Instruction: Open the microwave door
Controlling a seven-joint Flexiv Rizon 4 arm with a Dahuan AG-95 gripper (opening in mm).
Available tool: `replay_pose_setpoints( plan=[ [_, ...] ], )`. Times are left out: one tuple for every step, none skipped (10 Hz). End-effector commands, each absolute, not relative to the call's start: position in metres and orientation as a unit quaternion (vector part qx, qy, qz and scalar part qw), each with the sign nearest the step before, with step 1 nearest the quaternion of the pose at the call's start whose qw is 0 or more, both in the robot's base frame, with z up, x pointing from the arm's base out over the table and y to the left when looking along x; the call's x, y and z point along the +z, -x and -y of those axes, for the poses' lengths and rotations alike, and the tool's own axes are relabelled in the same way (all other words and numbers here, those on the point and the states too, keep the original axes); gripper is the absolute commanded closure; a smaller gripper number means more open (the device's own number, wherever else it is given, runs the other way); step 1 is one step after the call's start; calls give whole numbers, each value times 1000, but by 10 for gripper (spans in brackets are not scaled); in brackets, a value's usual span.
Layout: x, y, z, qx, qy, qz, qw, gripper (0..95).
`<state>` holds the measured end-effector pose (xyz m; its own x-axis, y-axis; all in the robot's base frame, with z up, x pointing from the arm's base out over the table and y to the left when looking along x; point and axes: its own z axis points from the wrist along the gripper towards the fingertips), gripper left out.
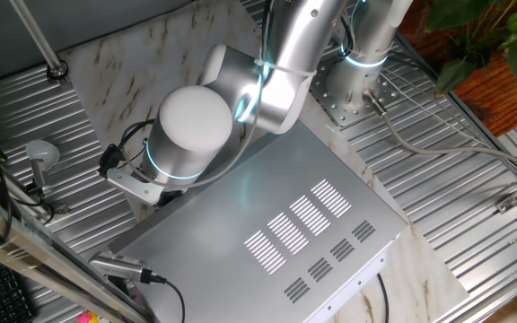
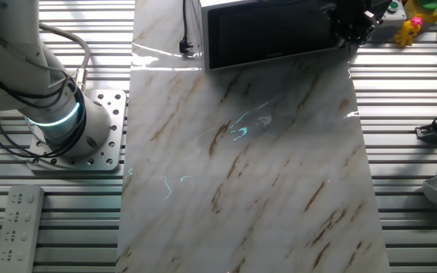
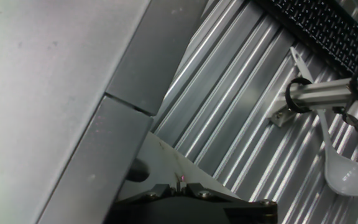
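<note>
Gripper (image 2: pixel 353 23) fingertips hidden in both fixed views: the arm's wrist blocks them in one fixed view, they're a dark blur in the other, but the hand view catches them closed together at the bottom edge. Can't tell contact. Microwave (image 1: pixel 276 233) sits on the marble mat (image 2: pixel 249 167); microwave door (image 2: pixel 268 34) looks flush with the front, top cut off by the frame. Arm (image 1: pixel 267 63) reaches over the microwave's top, wrist bent down at the door-side corner.
</note>
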<state>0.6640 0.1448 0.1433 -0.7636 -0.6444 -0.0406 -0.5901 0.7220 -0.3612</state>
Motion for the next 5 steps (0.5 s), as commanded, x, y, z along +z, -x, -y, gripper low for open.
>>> replay_pose_setpoints(
  plan=[
    [133,-654,-160,-164,334,-925,81,950],
    [133,-654,-160,-166,334,-924,82,950],
    [133,-654,-160,-168,332,-924,85,950],
    [133,-654,-160,-164,332,-925,84,950],
    [133,-654,-160,-162,332,-926,83,950]
  ],
)
